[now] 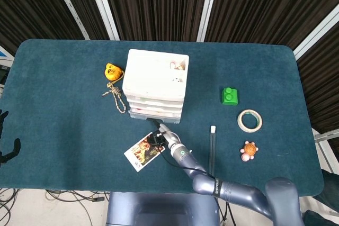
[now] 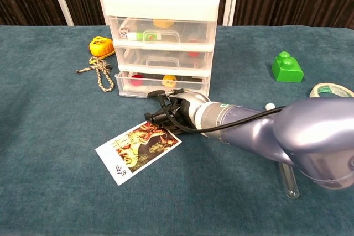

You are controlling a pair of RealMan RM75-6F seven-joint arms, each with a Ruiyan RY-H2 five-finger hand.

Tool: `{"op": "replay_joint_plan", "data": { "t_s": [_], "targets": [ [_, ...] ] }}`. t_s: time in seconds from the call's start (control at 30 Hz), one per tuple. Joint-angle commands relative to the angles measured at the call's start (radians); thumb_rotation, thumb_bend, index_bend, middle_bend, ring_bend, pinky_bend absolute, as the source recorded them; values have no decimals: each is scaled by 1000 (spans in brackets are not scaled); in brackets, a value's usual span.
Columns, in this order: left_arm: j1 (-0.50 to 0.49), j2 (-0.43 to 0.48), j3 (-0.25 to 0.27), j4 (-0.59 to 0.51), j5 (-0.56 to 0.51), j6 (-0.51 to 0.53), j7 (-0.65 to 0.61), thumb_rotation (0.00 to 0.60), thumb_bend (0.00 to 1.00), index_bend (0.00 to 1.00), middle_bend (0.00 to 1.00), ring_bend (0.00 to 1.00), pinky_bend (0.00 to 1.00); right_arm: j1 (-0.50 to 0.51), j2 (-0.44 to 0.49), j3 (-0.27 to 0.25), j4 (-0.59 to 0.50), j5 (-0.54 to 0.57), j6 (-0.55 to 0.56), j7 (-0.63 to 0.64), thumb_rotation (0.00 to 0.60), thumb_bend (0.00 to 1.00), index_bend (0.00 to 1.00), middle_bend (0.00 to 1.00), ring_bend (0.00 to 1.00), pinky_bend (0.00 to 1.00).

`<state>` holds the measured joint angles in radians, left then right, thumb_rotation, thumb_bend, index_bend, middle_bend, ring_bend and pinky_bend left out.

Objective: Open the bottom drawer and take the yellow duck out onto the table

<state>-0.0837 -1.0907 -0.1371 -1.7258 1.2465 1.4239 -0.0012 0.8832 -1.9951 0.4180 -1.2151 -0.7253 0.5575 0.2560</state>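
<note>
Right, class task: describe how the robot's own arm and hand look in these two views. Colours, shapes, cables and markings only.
The right arm is a smooth, rounded shell in glossy blue-grey. It narrows to a silver-grey wrist section with a small green ring mark. A thin black cable runs along the forearm. The right hand is dark, mostly black, with slim fingers and exposed wiring. The left hand shows only as a dark shape at the head view's edge.

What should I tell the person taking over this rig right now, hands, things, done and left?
Right hand: at the front of the bottom drawer, fingers at its handle; whether it grips it cannot be told.
Left hand: only dark fingers at the table's left edge, holding nothing.
Yellow duck: inside the bottom drawer of the drawer unit.
Done: drawer looks slightly out.
Left: pull it fully open, lift the duck out onto the table.
</note>
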Motion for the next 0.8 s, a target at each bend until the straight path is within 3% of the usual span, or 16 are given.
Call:
{"op": "replay_joint_plan", "data": {
  "t_s": [0.03, 0.43, 0.8],
  "targets": [
    [0, 0, 1, 1, -1, -1, 2, 600, 461, 0, 0, 0, 0, -9, 18, -19, -31, 4, 17, -19, 600, 578, 152, 806, 927, 959],
    [0, 0, 2, 0, 0, 0, 4, 600, 461, 0, 0, 0, 0, -8, 50, -51, -106, 76, 110, -116, 600, 578, 152, 810, 929, 965],
    [0, 2, 2, -5, -6, -1, 10, 600, 461, 0, 0, 0, 0, -81, 172, -60, -321, -54, 189, -117, 600, 578, 153, 816, 929, 964]
  ]
}}
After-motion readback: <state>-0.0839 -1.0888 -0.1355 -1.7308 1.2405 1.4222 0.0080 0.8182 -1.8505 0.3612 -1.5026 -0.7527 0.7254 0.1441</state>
